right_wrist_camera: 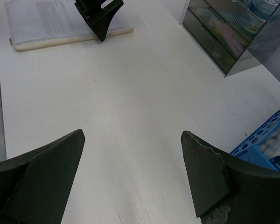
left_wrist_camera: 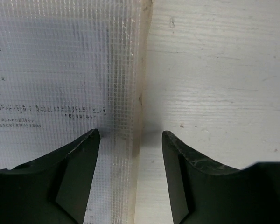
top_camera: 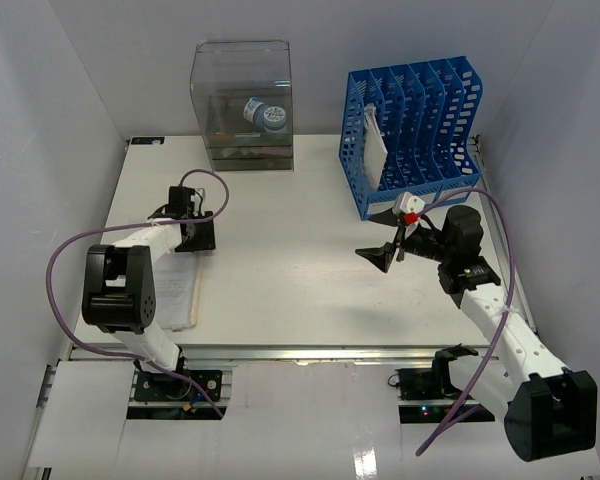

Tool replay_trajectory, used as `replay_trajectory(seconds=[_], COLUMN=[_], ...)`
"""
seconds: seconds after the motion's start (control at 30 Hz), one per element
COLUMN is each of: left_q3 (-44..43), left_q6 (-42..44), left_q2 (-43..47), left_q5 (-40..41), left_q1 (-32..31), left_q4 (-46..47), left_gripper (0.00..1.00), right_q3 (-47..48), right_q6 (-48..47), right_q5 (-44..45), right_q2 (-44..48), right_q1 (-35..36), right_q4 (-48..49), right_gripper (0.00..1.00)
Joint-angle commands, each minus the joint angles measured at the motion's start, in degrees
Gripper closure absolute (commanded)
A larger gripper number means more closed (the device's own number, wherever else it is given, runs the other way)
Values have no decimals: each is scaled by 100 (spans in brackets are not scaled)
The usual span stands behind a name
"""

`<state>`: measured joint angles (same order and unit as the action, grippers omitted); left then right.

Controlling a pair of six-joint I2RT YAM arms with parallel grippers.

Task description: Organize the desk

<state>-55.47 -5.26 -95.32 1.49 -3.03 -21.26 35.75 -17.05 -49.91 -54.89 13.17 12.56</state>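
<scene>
The desk (top_camera: 300, 270) is a wide white top with a metal rail along its near edge. A clear mesh document sleeve (left_wrist_camera: 60, 70) with printed paper inside lies flat at the desk's left (top_camera: 175, 290). My left gripper (left_wrist_camera: 130, 135) hovers low over the sleeve's right edge, open; one finger is above the sleeve and the other above bare desk (left_wrist_camera: 214, 70). It holds nothing. In the top view the left gripper (top_camera: 195, 238) stands at the sleeve's far end. My right gripper (top_camera: 388, 240) hangs open and empty over the desk's right middle (right_wrist_camera: 133, 135).
A clear plastic drawer box (top_camera: 242, 105) stands at the back centre with a round blue-and-white item inside. The blue slotted file rack (top_camera: 415, 125) stands back right and has a white sheet (top_camera: 375, 140) in its leftmost slot. Both show in the right wrist view: box (right_wrist_camera: 233, 32), rack (right_wrist_camera: 266, 144).
</scene>
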Motion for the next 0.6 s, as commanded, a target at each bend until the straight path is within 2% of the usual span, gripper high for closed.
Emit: replay_trajectory(seconds=[0.0,0.13,0.2,0.3,0.37,0.47,0.57], left_q3=[3,-36,-56,-60,-51,-58,-126], left_q6=[41,42,42,58,33,-49,-202], left_q2=[-141,-284,-375,-446,-431,-212,139], left_q5=[893,1233,1358,1231,1018,510,-579], left_q1=[-271,-461,-558,-639,-663,-665,-688], left_q4=[148,184,191,208,236,246,246], left_gripper=[43,60,77,95,100,100,100], right_q3=[-24,-24,-24,-24,-33,-106,-160], right_q6=[-97,-106,-106,-74,16,378,886], right_q5=[-81,-71,-71,-95,-244,-535,-395], right_q2=[-56,-67,-80,-99,-99,-94,-239], right_q1=[-24,-34,-34,-34,-42,-53,-60], right_q4=[203,203,196,210,280,430,443], right_gripper=[10,10,10,10,10,10,10])
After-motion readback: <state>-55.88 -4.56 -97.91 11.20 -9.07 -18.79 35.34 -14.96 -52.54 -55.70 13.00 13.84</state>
